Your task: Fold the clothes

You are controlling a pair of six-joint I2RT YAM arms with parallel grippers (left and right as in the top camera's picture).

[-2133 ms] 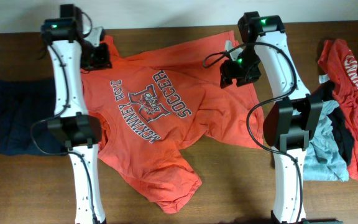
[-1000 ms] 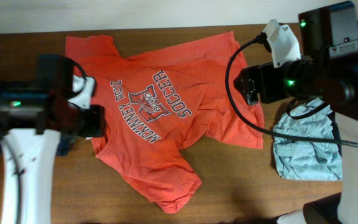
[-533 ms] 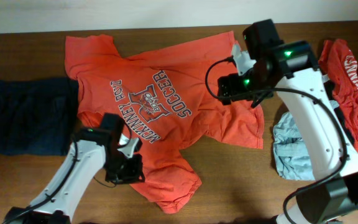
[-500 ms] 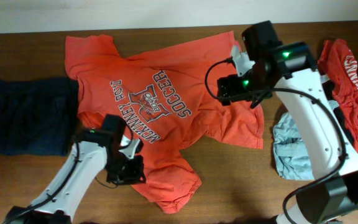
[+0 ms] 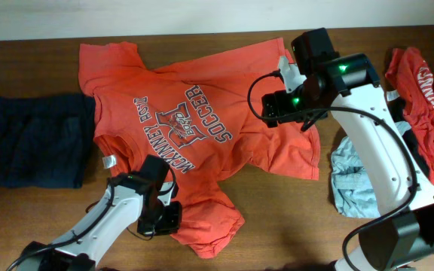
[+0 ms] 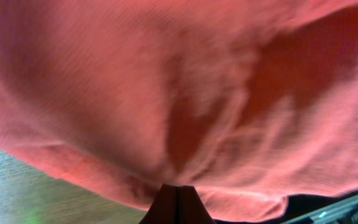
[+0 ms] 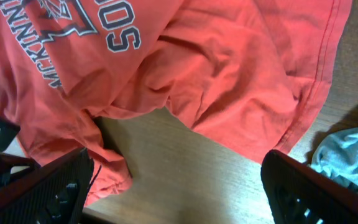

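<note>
Lying print-up across the middle of the table (image 5: 292,222), the orange-red tee (image 5: 224,83) is loosely spread rather than flat. Its grey-white lettering reads upside down in the overhead view, with "SOCCER" curving along one side of a crest. One sleeve points to the far-left corner, and a white neck tag (image 5: 108,160) shows at the tee's left side. A rumpled flap of the cloth reaches toward the near edge, and shallow creases run through the part on the right, where the hem has a stitched border.

The left gripper (image 5: 160,220) sits on that near flap, its jaws closed tight on a pinch of the orange cloth. In the left wrist view the fingertips (image 6: 177,202) meet with the fabric bunched and ridged just above them, and a strip of table shows at the lower left.

The right gripper (image 5: 277,105) hangs over the tee's right part with its jaws spread wide and nothing between them — below it lie the hem and bare wood.

A navy garment (image 5: 36,139) lies flat near the left edge, just beside the tee. A pale grey-blue one (image 5: 353,184) is crumpled right of the tee, and a second red printed tee (image 5: 424,83) is heaped by the right edge.
</note>
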